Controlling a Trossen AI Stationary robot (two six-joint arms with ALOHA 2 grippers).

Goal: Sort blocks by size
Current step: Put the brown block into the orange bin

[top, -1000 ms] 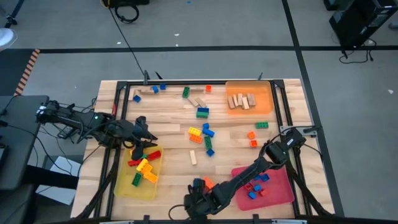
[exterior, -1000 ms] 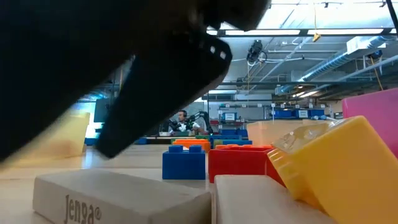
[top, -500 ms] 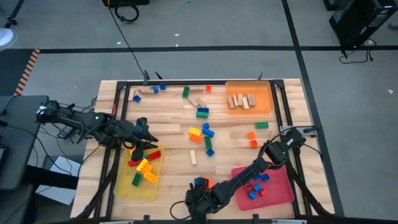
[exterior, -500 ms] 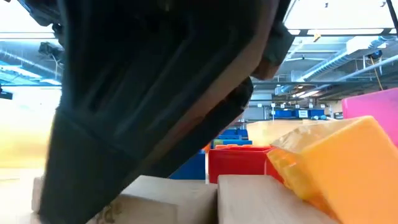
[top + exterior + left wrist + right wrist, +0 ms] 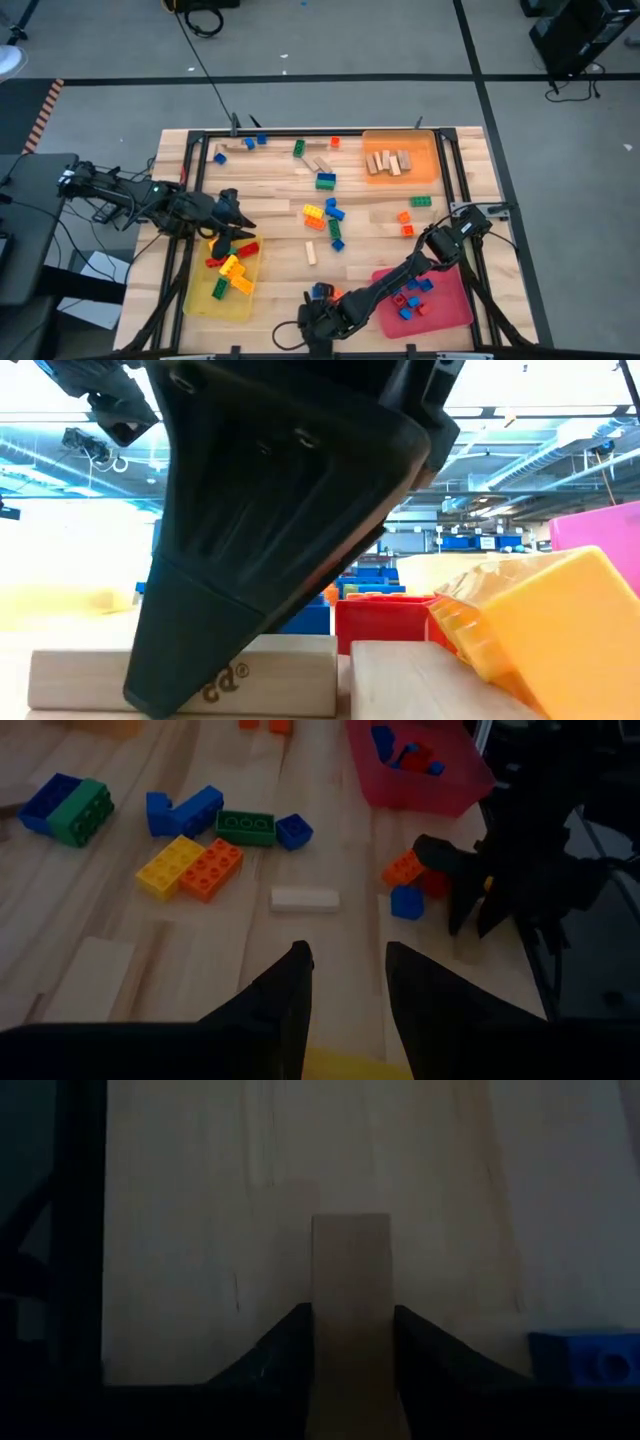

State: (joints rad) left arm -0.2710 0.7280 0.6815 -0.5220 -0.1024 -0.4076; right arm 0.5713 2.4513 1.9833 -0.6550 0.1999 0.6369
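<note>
Wooden table (image 5: 280, 215) carries 3 trays: yellow tray (image 5: 205, 300) at front-left, pink tray (image 5: 450, 310) front-right, orange tray (image 5: 425, 160) at far right.

Right arm reaches across the front edge; right gripper (image 5: 312, 322) sits low near front-centre, just beside a small blue brick (image 5: 320, 291) and orange brick (image 5: 336, 296). In right wrist view its fingers (image 5: 290, 1350) stand apart w/ a tan wooden block (image 5: 350, 1280) running between them, flat on the table; can't tell if the pads actually press it. Low view shows the same block, w/ printed lettering, under the dark finger.

Left arm is at the table's left; left gripper (image 5: 235, 228) hovers over the far end of the yellow tray, jaws partly closed, most likely on the yellow brick between them in left wrist view.

Blocks: red, yellow, green, orange bricks in yellow tray; red + blue small ones in pink tray; tan wooden pieces (image 5: 388, 162) in orange tray. Rest scattered mid-table: yellow-orange pair (image 5: 314, 216), blue and green bricks near it, a loose tan piece (image 5: 311, 253), more along the far edge.
</note>
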